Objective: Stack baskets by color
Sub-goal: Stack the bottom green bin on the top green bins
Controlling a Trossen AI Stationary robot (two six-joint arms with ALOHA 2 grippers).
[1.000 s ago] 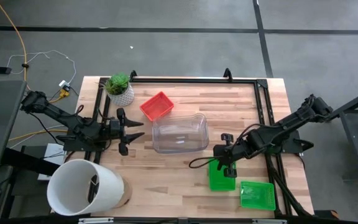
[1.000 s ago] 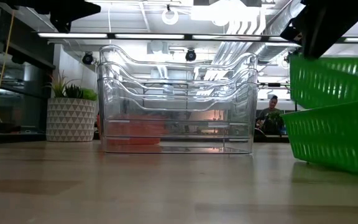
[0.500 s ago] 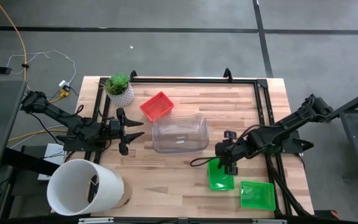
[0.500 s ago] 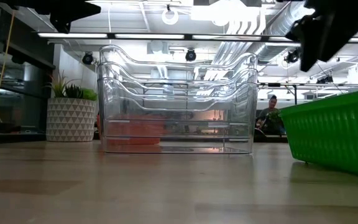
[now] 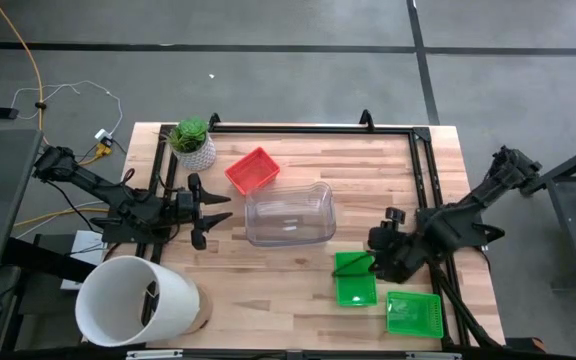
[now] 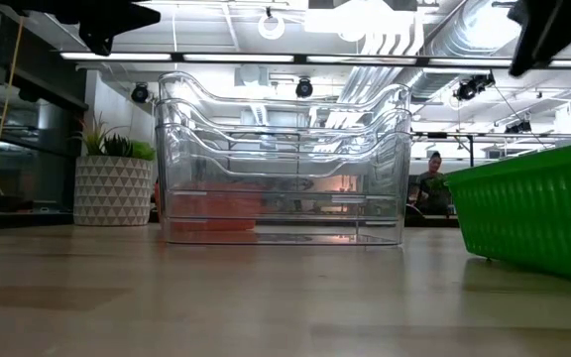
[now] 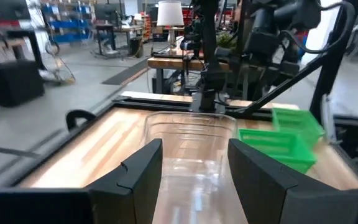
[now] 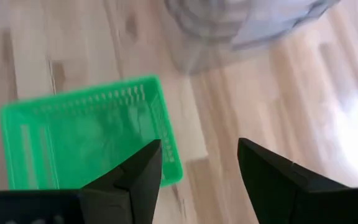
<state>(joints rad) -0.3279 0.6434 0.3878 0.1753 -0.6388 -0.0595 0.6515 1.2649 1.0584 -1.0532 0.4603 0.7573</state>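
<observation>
A green basket (image 5: 355,281) lies flat on the table, and a second green basket (image 5: 413,312) sits near the front right corner. My right gripper (image 5: 376,262) hangs open just above and to the right of the first one, touching nothing; its wrist view shows that green basket (image 8: 86,143) beside its open fingers (image 8: 199,149). Stacked clear baskets (image 5: 289,214) stand mid-table, and a red basket (image 5: 252,170) lies behind them. My left gripper (image 5: 213,210) waits open at the left, level, facing the clear baskets (image 7: 191,137).
A potted plant (image 5: 192,141) stands at the far left corner. A big white bucket (image 5: 133,300) lies at the near left. A black frame rail (image 5: 313,128) runs along the far edge and down the sides. Bare wood lies in front of the clear baskets (image 6: 281,159).
My right gripper has opened and let go of the green basket, which was tilted with one side raised and now lies flat on the table. The gripper has then risen and drawn back toward the table's right edge, tipping further down.
</observation>
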